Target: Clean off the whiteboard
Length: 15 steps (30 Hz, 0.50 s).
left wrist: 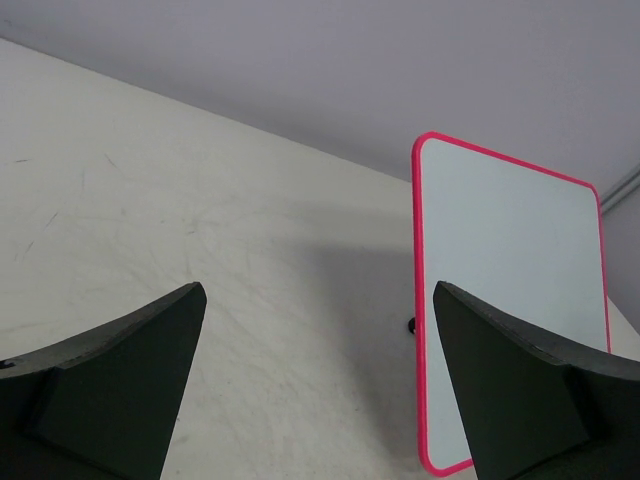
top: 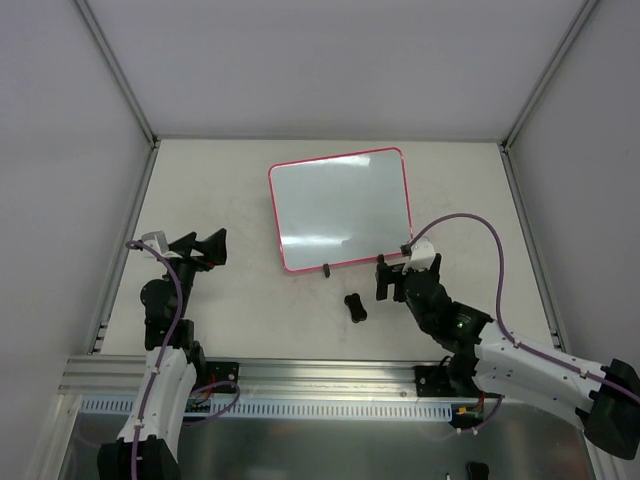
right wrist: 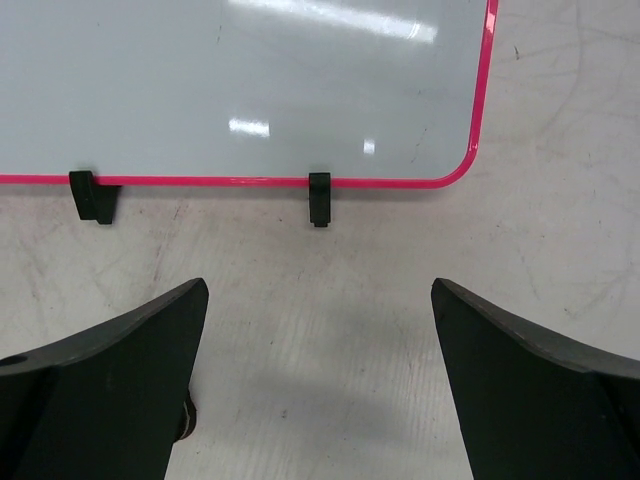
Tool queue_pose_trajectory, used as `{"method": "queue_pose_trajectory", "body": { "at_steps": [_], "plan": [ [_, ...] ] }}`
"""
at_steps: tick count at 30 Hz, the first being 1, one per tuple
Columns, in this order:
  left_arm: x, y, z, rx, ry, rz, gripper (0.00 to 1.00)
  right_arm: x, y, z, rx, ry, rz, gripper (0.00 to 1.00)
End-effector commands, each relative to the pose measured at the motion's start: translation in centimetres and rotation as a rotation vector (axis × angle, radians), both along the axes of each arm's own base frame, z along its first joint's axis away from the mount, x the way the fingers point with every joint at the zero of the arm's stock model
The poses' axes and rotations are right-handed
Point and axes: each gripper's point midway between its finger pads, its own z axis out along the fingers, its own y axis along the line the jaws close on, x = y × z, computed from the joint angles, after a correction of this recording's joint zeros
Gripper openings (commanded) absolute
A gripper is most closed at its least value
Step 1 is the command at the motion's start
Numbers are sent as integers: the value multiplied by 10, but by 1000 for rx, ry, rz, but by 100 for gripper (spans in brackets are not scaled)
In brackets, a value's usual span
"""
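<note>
The whiteboard (top: 340, 210) stands tilted back in the middle of the table, with a pink-red frame, two small black feet on its near edge and a blank white surface with glare. It also shows in the left wrist view (left wrist: 510, 290) and the right wrist view (right wrist: 240, 90). A small black bone-shaped eraser (top: 355, 307) lies on the table just in front of the board; a sliver of it (right wrist: 186, 420) peeks out beside my right gripper's left finger. My left gripper (top: 203, 248) (left wrist: 318, 290) is open and empty, left of the board. My right gripper (top: 393, 278) (right wrist: 320, 285) is open and empty, just in front of the board's near right corner.
The cream table (top: 220, 190) is walled by grey panels on the left, back and right. A metal rail (top: 300, 375) runs along the near edge by the arm bases. A purple cable (top: 480, 225) loops above the right arm.
</note>
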Motion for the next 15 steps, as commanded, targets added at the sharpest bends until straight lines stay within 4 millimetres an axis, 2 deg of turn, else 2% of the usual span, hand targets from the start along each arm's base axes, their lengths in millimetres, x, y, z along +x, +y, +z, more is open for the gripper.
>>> {"method": "queue_pose_trajectory", "body": {
  "at_steps": [1,6,15],
  "plan": [
    [-7,13,-61,-12,138,78,99,7,-4,21,58,-85,-36,99],
    [-7,12,-65,-41,155,80,99,1,-2,33,116,-141,20,99],
    [-3,7,-64,-23,185,42,99,0,-5,33,122,-149,20,99]
  ]
}}
